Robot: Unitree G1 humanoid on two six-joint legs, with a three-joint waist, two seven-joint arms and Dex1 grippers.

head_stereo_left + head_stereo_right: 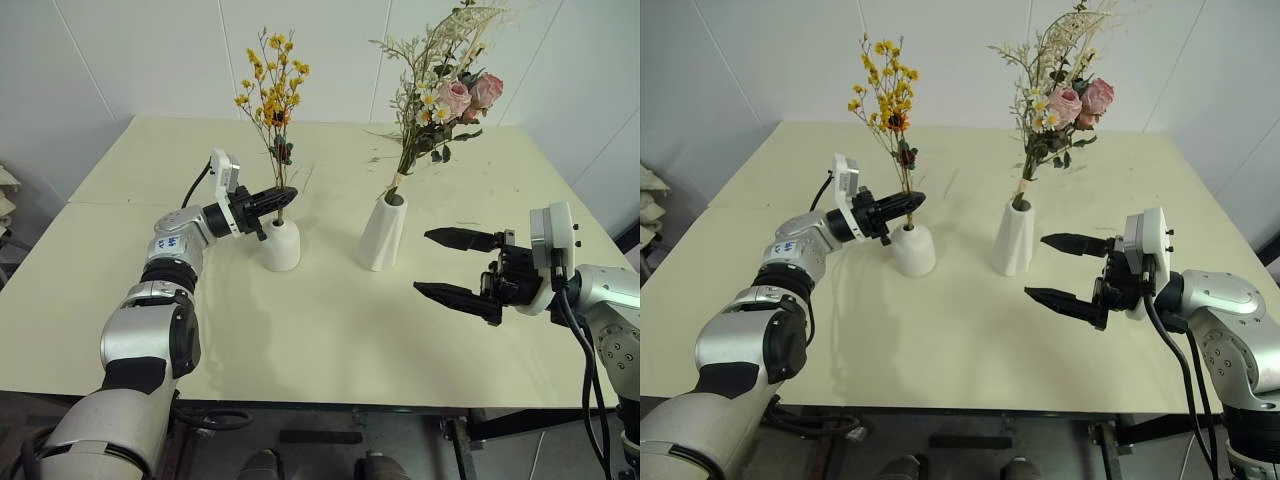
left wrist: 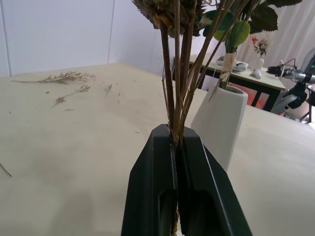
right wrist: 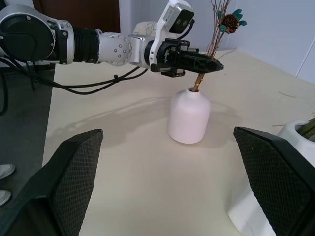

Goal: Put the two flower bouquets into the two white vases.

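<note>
The small bouquet of yellow-orange flowers (image 1: 273, 85) stands upright, its thin stems reaching down into the top hole of the short rounded white vase (image 1: 281, 246). My left gripper (image 1: 285, 197) is shut on those stems just above the vase's hole; the left wrist view shows the stems (image 2: 176, 98) pinched between its fingers. The larger bouquet with pink roses and white daisies (image 1: 450, 95) stands in the tall tapered white vase (image 1: 383, 235), leaning right. My right gripper (image 1: 425, 262) hovers open to the right of the tall vase, holding nothing.
Both vases stand near the middle of the pale yellow table (image 1: 320, 340). Loose dried twig scraps (image 1: 380, 158) lie on the far side behind the vases. White walls close off the back, and the table's front edge is near me.
</note>
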